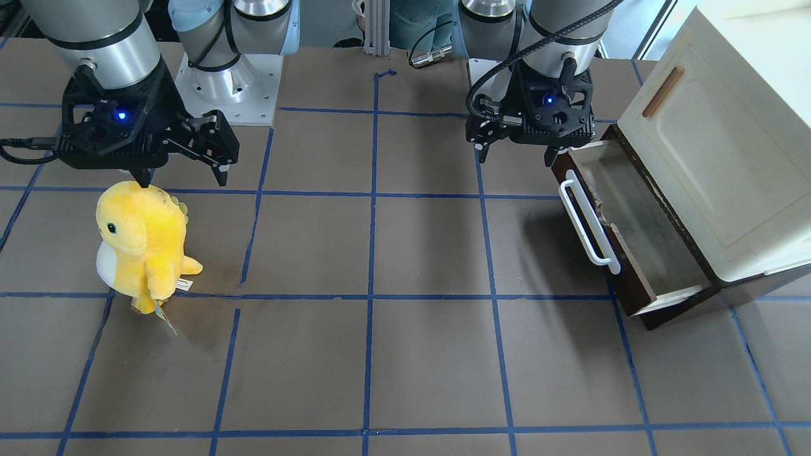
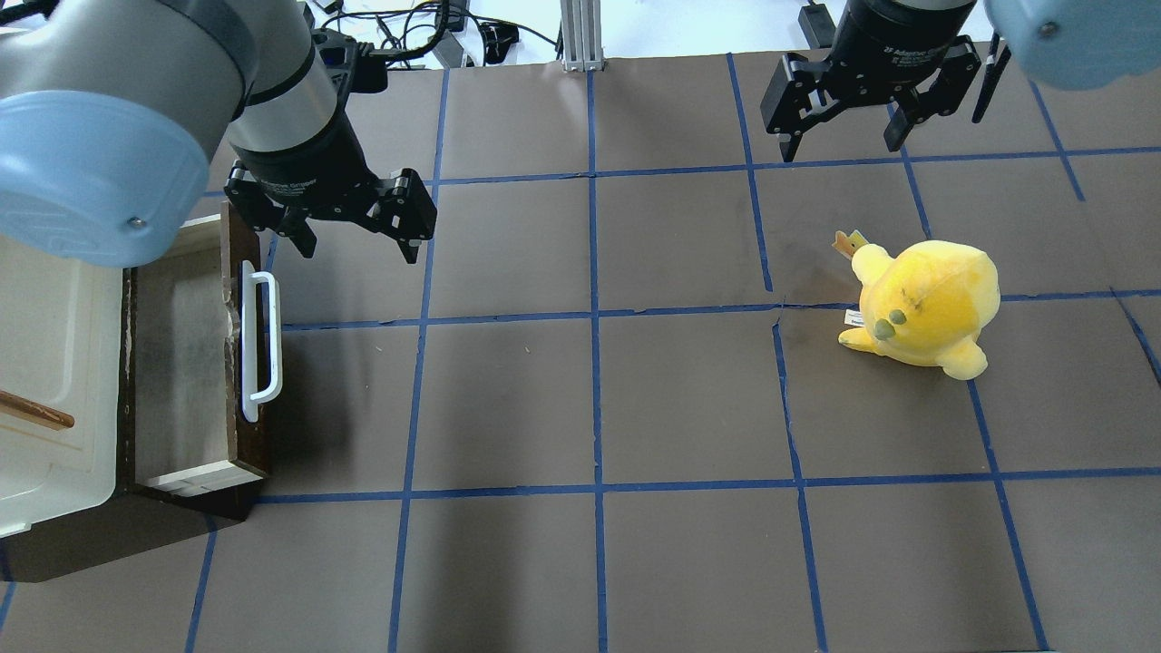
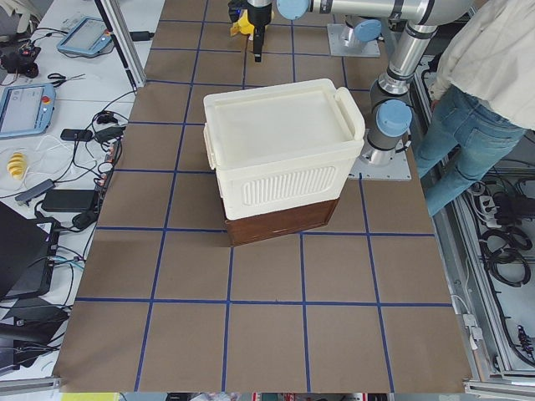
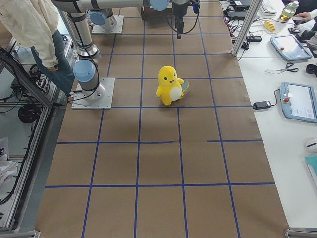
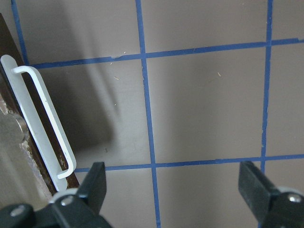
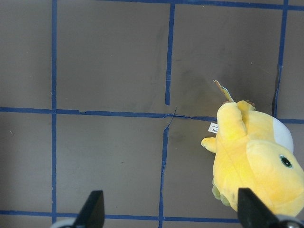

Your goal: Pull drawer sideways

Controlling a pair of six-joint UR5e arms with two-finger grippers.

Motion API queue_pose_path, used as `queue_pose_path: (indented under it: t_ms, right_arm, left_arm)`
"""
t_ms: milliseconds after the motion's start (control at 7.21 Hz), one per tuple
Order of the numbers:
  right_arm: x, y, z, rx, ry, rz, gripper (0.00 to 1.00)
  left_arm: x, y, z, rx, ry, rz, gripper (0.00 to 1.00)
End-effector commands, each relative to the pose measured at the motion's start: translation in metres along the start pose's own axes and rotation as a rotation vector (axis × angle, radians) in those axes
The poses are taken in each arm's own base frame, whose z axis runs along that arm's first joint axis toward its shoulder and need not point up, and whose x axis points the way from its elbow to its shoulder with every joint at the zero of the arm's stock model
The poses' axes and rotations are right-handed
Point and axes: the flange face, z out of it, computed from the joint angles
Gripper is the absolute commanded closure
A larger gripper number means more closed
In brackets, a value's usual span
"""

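The left gripper [image 2: 360,247] hangs wide and empty with the half-out drawer [image 2: 177,363] just outside one finger (its white handle [image 2: 276,336] lies off-centre), so closing here would probably catch air or clip the front.

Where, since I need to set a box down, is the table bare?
The middle of the table, between the drawer and the plush toy, is bare, as is the row farthest from the robot. It is crowded at the cabinet, where the left gripper hangs by the drawer.
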Motion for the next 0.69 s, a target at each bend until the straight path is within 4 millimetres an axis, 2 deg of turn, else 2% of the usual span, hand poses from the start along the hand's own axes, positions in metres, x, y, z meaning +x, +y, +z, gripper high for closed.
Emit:
queue_pose_path:
  t_ms: [0, 554]
  right_arm:
    - [0.0, 0.0, 0.0, 0.0, 0.0, 0.001, 0.0]
    - [0.0, 0.0, 0.0, 0.0, 0.0, 0.001, 0.0]
  left_arm:
    - [-0.0059, 0.0004, -0.0007, -0.001, 0.014, -0.015, 0.0]
    - [-0.0065, 0.004, 0.0003, -0.003, 0.01, -0.015, 0.0]
